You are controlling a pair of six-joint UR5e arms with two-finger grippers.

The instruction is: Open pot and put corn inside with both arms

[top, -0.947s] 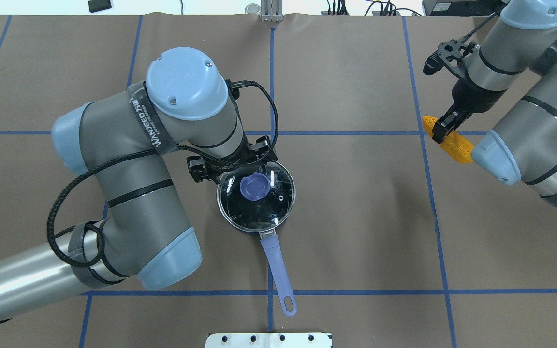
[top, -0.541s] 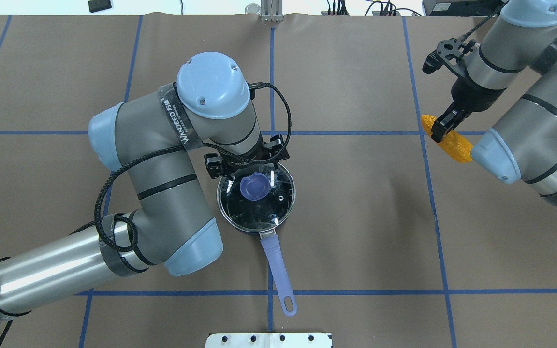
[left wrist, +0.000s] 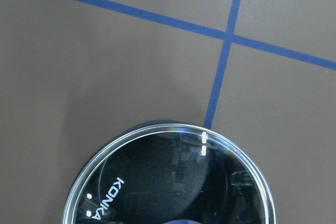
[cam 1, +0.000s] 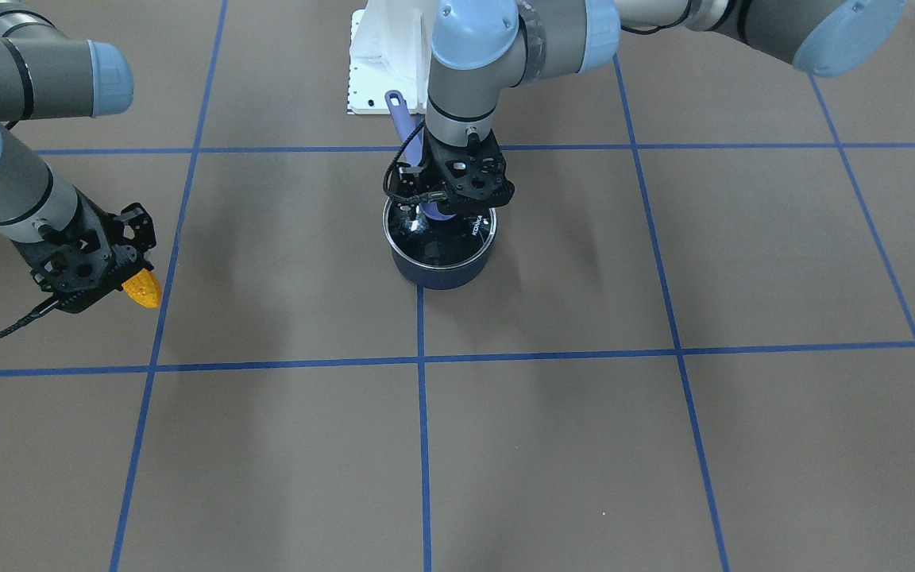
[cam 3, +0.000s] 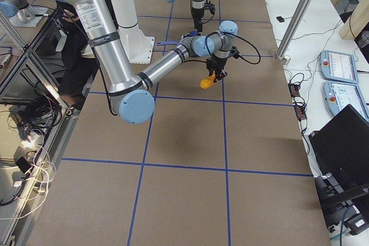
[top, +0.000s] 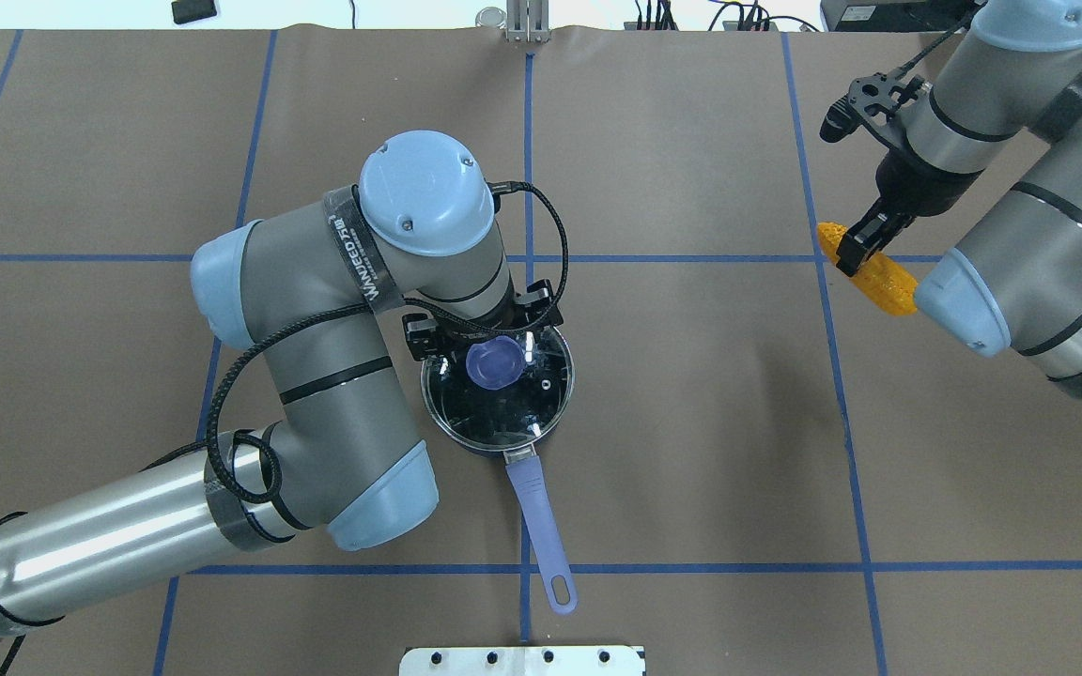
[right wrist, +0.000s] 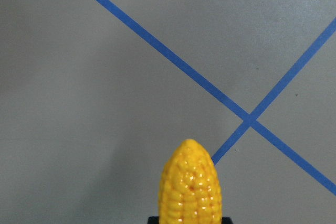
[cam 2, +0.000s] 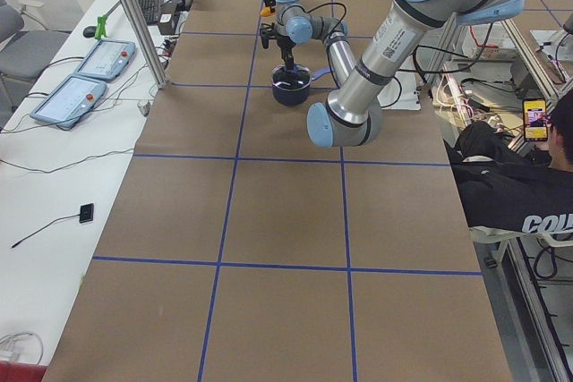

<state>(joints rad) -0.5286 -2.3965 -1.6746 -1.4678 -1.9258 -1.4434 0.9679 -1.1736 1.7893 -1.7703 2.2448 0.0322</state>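
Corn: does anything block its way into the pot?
Yes. The glass lid sits on the pot, closing its opening. The corn is held by the right gripper; the left gripper is over the lid.

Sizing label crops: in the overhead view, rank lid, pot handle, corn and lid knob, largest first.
1. lid
2. handle
3. corn, partly hidden under the right arm, so it may rival the handle
4. knob

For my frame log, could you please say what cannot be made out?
Black left gripper: fingers hidden under its wrist, overhead and front-facing; open or shut unclear.
Dark blue pot: contents hidden by reflective glass lid.
Orange-yellow corn cob: thick end covered overhead by right arm's blue joint cap.
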